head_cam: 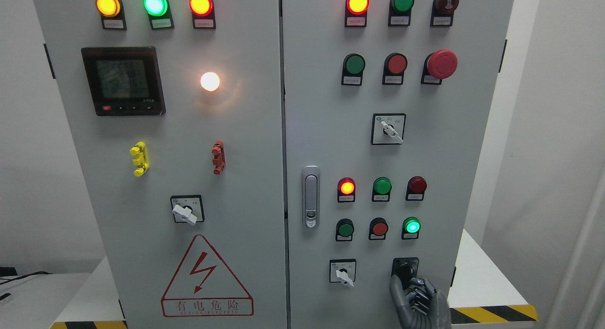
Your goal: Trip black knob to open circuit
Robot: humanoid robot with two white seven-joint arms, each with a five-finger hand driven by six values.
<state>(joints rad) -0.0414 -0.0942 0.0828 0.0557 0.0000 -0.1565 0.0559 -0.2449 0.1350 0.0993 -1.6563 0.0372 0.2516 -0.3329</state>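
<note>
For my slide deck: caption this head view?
Right hand at the black knob low on the control cabinet's right door.

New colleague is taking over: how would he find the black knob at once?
Look at the right door of the grey cabinet, bottom row. The black knob sits at lower right, with the right hand reaching up to it. The switch beside it has a white handle instead.

Warning triangle point(206, 275) low on the left cabinet door point(160, 130) read "有电危险"; small button labels were illegible.
</note>
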